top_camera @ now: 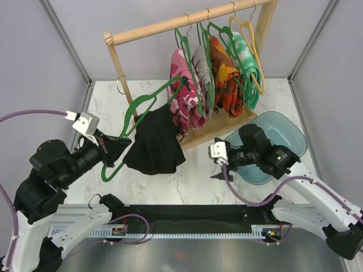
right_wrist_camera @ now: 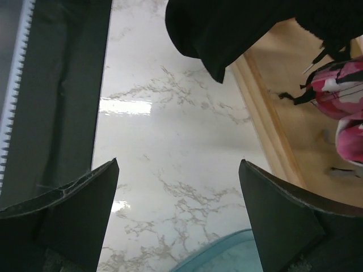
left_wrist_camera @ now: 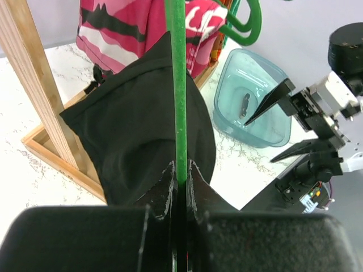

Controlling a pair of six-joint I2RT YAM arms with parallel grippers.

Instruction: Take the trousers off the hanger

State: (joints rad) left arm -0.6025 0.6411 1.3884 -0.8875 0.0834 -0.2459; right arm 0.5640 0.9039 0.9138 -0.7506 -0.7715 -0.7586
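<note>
My left gripper (top_camera: 116, 144) is shut on a green hanger (top_camera: 142, 110) held off the rail, above the table. In the left wrist view its fingers (left_wrist_camera: 164, 190) pinch the hanger's bar (left_wrist_camera: 179, 102). Plain black trousers (top_camera: 154, 141) hang draped over that hanger and also show in the left wrist view (left_wrist_camera: 130, 124) and in the right wrist view (right_wrist_camera: 238, 28). My right gripper (top_camera: 218, 168) is open and empty, to the right of the black trousers and a little nearer, over bare table (right_wrist_camera: 176, 170). Pink camouflage (top_camera: 184, 93), grey (top_camera: 202, 71), orange-patterned (top_camera: 226, 82) and green-white trousers (top_camera: 248, 62) hang on the rail.
A wooden rack (top_camera: 170, 25) with a flat wooden base (top_camera: 218, 131) stands at the back. A blue-green translucent tub (top_camera: 289, 139) sits at the right, under my right arm, with a small dark object inside (left_wrist_camera: 244, 105). The table top is white marble.
</note>
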